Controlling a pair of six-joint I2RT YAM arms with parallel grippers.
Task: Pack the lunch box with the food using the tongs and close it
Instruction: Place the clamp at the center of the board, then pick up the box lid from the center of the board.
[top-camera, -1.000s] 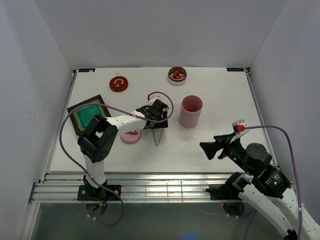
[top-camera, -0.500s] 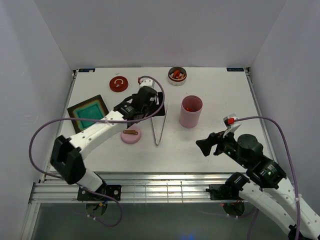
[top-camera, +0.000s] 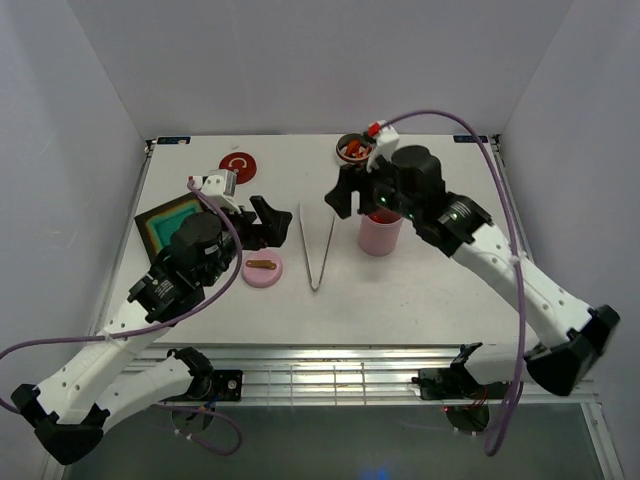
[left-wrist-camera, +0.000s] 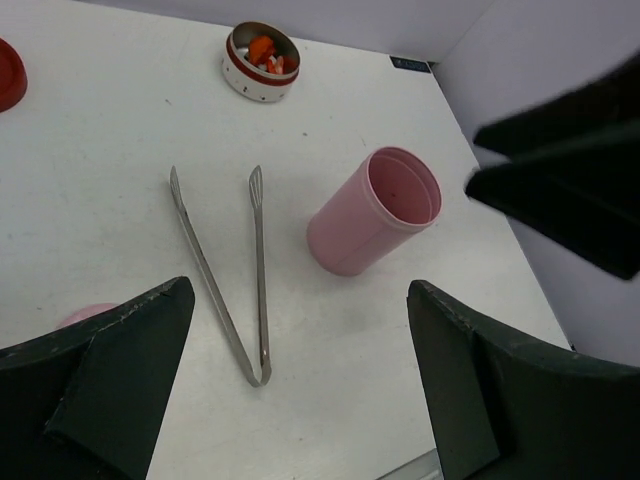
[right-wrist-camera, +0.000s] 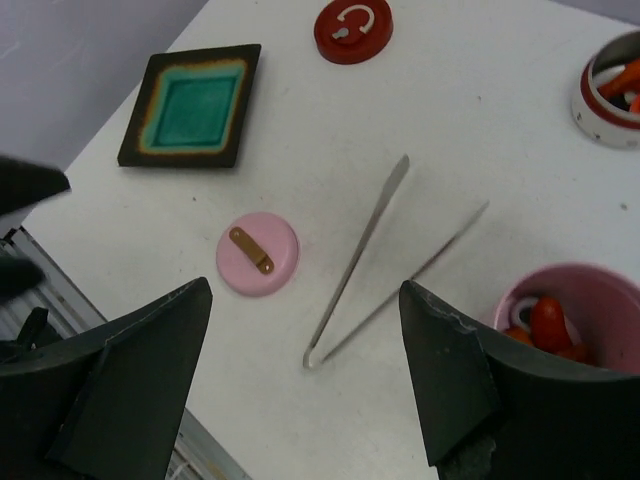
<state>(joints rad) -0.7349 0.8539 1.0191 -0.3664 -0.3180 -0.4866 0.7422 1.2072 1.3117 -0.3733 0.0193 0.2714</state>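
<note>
The tongs (top-camera: 318, 252) lie flat on the white table as an open V, joint toward the near edge, also in the left wrist view as tongs (left-wrist-camera: 215, 272) and in the right wrist view as tongs (right-wrist-camera: 372, 258). My left gripper (top-camera: 268, 215) hovers just left of them, open and empty (left-wrist-camera: 300, 292). My right gripper (top-camera: 345, 195) hangs above and behind their tips, open and empty (right-wrist-camera: 305, 290). The open pink cylindrical lunch box (top-camera: 381, 235) holds orange and red food (right-wrist-camera: 548, 322). More food (left-wrist-camera: 262, 50) sits in a round white tin (top-camera: 352, 150).
The pink lid (top-camera: 262, 268) with a brown strap lies left of the tongs' joint. A black tray (top-camera: 175, 225) with a teal inside sits at the left, and a red lid (top-camera: 237, 163) at the back. The right arm reaches over the pink box.
The left gripper rose away from the tongs, opened wide and drew back to the left. The right arm swung from the near right corner to above the pink box.
</note>
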